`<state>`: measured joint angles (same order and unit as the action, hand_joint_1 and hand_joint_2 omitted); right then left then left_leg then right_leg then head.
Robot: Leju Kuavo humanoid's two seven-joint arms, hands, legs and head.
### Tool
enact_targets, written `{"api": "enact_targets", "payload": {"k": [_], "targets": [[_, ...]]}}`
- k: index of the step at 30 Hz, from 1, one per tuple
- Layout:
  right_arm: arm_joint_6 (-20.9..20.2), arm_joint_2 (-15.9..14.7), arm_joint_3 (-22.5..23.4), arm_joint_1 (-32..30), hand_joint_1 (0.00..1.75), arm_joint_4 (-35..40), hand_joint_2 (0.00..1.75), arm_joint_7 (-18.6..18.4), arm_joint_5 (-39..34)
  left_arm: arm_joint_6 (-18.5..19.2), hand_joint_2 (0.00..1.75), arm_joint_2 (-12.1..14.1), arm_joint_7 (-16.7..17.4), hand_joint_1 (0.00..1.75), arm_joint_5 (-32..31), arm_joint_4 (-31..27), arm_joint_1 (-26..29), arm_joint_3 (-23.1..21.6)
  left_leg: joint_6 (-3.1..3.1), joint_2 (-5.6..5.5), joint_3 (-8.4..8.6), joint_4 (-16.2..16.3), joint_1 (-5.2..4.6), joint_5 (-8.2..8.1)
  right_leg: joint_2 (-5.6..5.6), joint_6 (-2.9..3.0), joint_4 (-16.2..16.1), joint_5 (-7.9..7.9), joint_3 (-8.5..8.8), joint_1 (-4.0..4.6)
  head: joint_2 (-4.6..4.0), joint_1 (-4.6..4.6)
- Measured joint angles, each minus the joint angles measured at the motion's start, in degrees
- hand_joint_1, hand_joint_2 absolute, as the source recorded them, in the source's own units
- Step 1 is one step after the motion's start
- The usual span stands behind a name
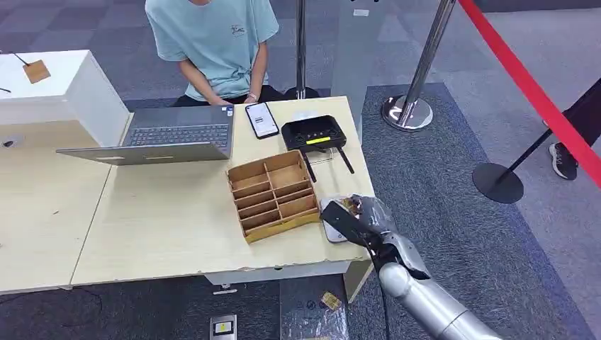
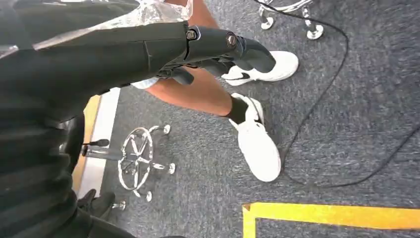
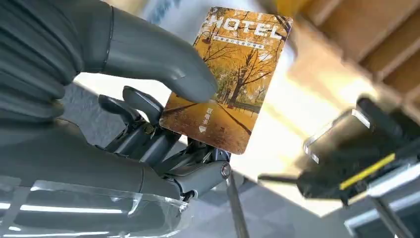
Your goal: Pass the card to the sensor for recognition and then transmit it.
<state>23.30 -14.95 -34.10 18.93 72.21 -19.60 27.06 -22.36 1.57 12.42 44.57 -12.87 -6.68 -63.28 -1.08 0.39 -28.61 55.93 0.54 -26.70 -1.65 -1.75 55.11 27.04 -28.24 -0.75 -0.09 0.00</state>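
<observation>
My right hand (image 3: 148, 124) pinches the hotel key card (image 3: 229, 79) between thumb and fingers — an autumn-tree print with "HOTEL" across its far end (most of its face stands clear of my grip). From the head view, that hand (image 1: 358, 223) sits over the near right corner of the light wooden table (image 1: 156, 219), just beside the edge, with open grey carpet to its right. The black remote controller (image 1: 314, 132) with its yellow strip rests further in, past the partitioned wooden tray (image 1: 273, 195); a phone (image 1: 261, 119) and an open laptop (image 1: 166, 134) lie beyond, in front of a seated person (image 1: 212, 42). My left hand (image 2: 218, 49) hangs over carpet with its fingers open, gripping nothing — a person's white shoes (image 2: 257, 144) below.
</observation>
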Motion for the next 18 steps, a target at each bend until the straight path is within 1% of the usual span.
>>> {"api": "enact_targets", "payload": {"k": [5,12,18], "targets": [[-0.06,-0.31,0.09,0.56,1.75,-0.15,1.75,-0.81,-0.24,-0.02,1.75,-0.13,-0.26,0.0,0.02,0.0,0.01,0.0,0.0,-0.01,-0.02,0.0,0.0,0.0,0.0,0.0,0.0,0.0,-0.01,0.0,0.0,-0.02],[0.13,-0.5,1.29,1.27,1.75,-2.47,1.75,1.35,-5.48,-0.04,1.75,-0.22,-0.28,0.0,0.0,0.0,0.0,0.0,0.0,-0.01,-0.02,0.0,0.0,0.0,0.0,0.0,0.0,0.0,-0.01,0.0,0.0,0.0],[0.09,-0.61,1.71,1.33,1.75,-3.98,1.75,1.57,-6.03,-0.04,1.75,-0.35,-0.18,0.0,0.02,0.0,0.0,0.0,0.0,-0.01,-0.01,0.0,0.0,0.0,0.0,0.0,0.0,0.0,-0.01,0.0,0.0,0.0]]}}
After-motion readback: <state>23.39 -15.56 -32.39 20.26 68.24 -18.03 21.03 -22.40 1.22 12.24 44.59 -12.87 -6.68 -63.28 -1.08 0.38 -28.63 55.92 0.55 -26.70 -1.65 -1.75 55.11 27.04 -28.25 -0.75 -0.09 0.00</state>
